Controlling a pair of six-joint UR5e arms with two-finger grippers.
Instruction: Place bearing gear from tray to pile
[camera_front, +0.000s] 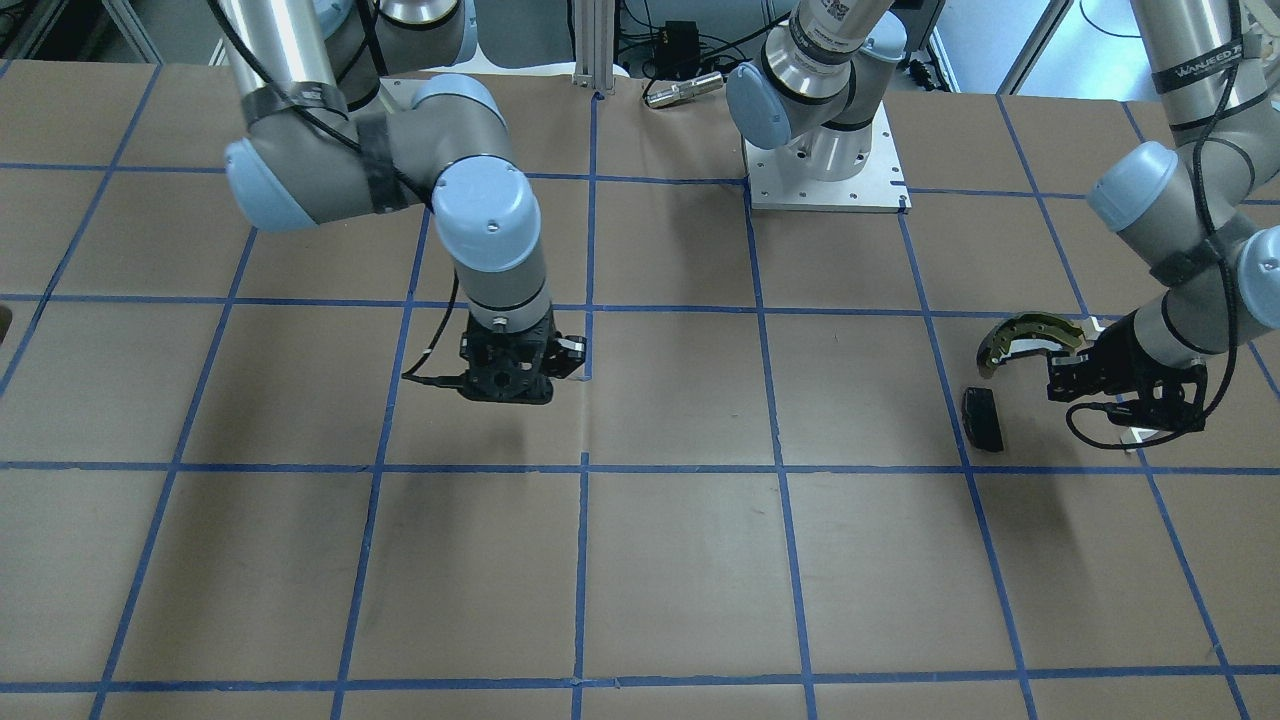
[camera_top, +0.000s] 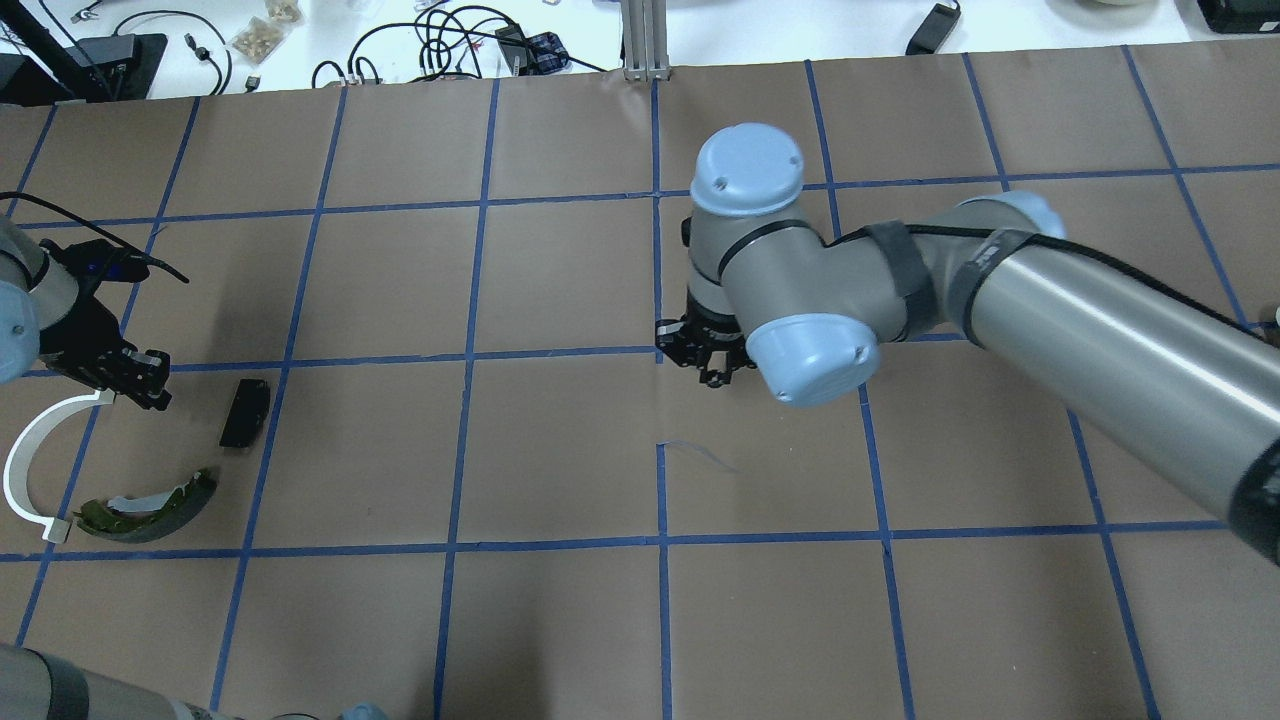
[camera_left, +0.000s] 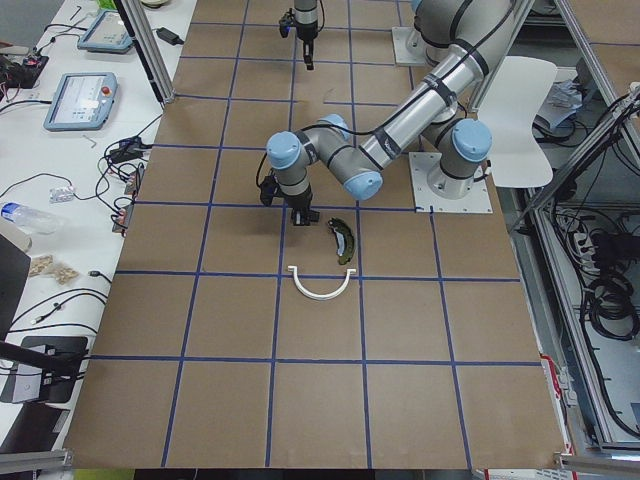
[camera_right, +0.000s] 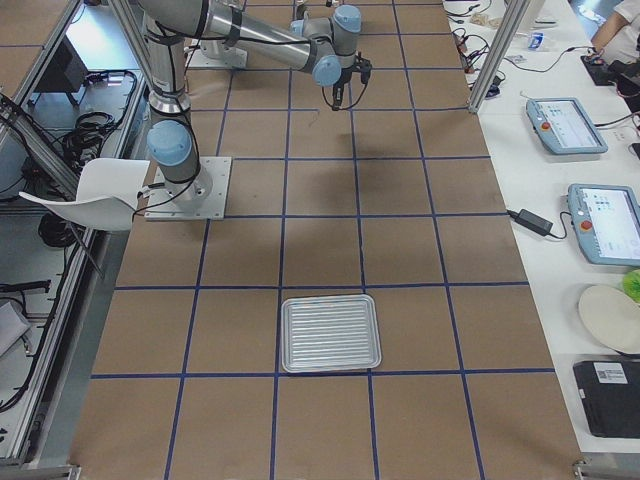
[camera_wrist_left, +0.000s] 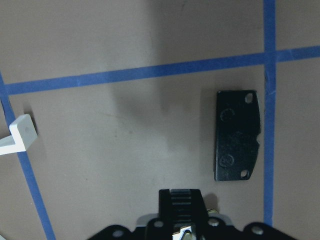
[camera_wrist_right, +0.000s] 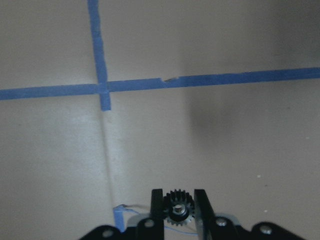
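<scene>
My right gripper (camera_wrist_right: 178, 192) is shut on a small black bearing gear (camera_wrist_right: 178, 206) and holds it above the brown paper near the table's middle (camera_top: 705, 352). The pile lies at the robot's left end: an olive-gold brake shoe (camera_top: 150, 508), a white plastic arc (camera_top: 28, 455) and a black rectangular pad (camera_top: 245, 412). My left gripper (camera_top: 140, 385) hovers low over the pile, between the arc's end and the pad, its fingers closed on a small part. The ribbed metal tray (camera_right: 330, 332) shows bare in the exterior right view, far from both grippers.
The table is covered in brown paper with a blue tape grid. The right arm's wrist (camera_top: 800, 300) hangs over the centre. The arm base plate (camera_front: 825, 175) sits at the robot's side. Cables and tablets (camera_right: 565, 125) lie beyond the table's edge.
</scene>
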